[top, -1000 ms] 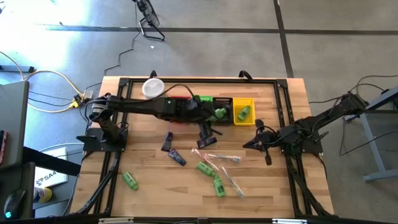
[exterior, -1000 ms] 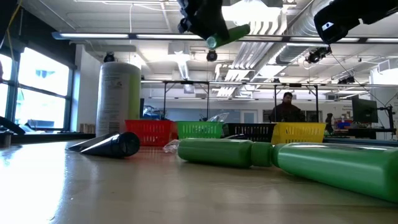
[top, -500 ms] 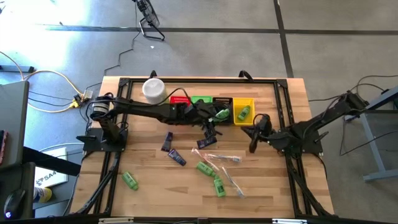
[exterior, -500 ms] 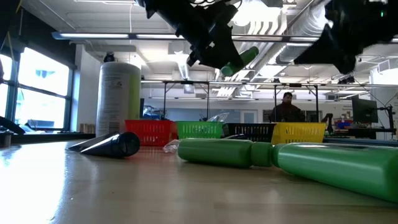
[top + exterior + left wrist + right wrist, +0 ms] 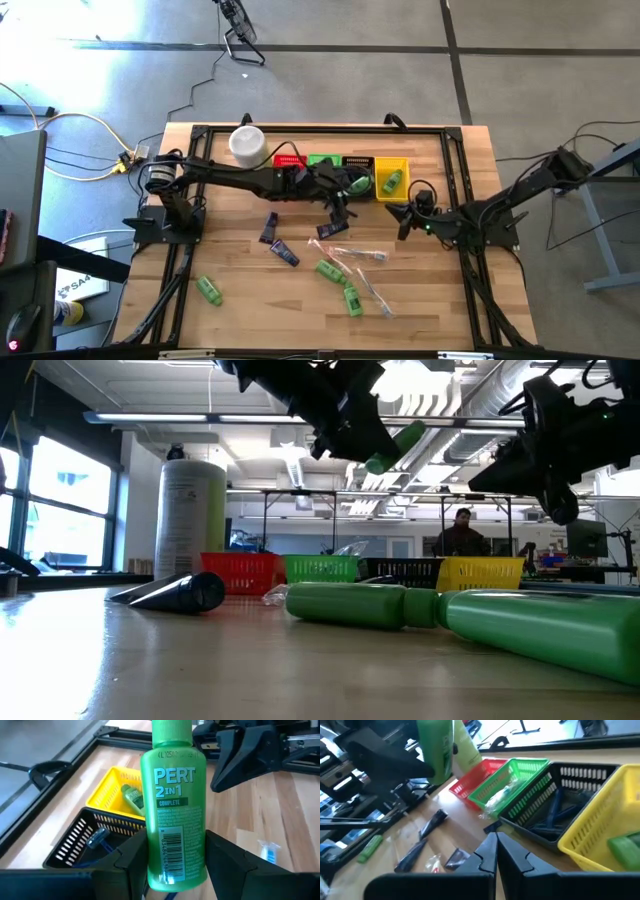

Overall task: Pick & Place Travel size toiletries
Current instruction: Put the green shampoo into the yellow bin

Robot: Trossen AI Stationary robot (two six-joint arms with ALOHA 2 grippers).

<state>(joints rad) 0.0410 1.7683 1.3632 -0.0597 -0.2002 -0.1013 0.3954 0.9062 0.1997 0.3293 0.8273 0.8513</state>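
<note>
My left gripper (image 5: 348, 188) hangs above the row of baskets at the far side and is shut on a green Pert bottle (image 5: 174, 805). In the low view the bottle (image 5: 395, 445) is high above the table. My right gripper (image 5: 405, 215) is shut on nothing and hovers right of the yellow basket (image 5: 392, 180). Other toiletries lie flat on the table: green bottles (image 5: 208, 290) (image 5: 340, 285), dark tubes (image 5: 275, 240) and clear-wrapped sticks (image 5: 352, 253). One green bottle (image 5: 132, 797) lies in the yellow basket. Blue razors (image 5: 555, 817) lie in the black basket. My left gripper pinches the bottle's lower body near its base (image 5: 172, 870) between the two fingers (image 5: 131, 857), one on each narrow side. The bottle runs across the fingers, cap end pointing up. It is lifted clear, over the black basket (image 5: 85, 840) and the yellow one.
Red (image 5: 290, 160), green (image 5: 322, 160), black (image 5: 357, 164) and yellow baskets stand in a row at the far side. A tall white canister (image 5: 247, 142) stands to their left. A dark frame borders the table. A person shows far back in the room (image 5: 462, 530).
My left gripper has come down toward the baskets and tipped its front end upward, carrying the green bottle with it. My right gripper has also sunk, rolled about its own line and stayed shut.
</note>
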